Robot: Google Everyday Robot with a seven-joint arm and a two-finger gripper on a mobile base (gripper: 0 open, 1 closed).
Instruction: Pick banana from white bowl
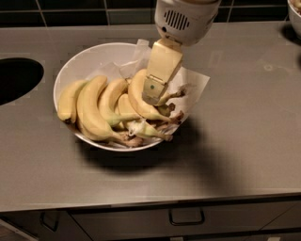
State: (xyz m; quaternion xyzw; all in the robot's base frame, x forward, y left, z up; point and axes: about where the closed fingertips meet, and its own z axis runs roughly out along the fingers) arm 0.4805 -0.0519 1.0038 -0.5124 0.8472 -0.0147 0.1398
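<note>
The white bowl (82, 59) stands on the grey counter, lined with crumpled white paper and holding several yellow bananas. My gripper (153, 92) reaches down from above into the right side of the bowl. It rests over the rightmost banana (173, 95), which is mostly hidden under it; only the brown stem end pokes out to its right. A curved banana (136, 96) lies right against the gripper's left side. Longer bananas (89, 108) lie further left.
A dark round opening (16, 77) is set into the counter at the left. The rim of another bowl (295, 14) shows at the top right corner. Dark tiles run along the back. Drawers with a handle (186, 217) sit below the counter's front edge.
</note>
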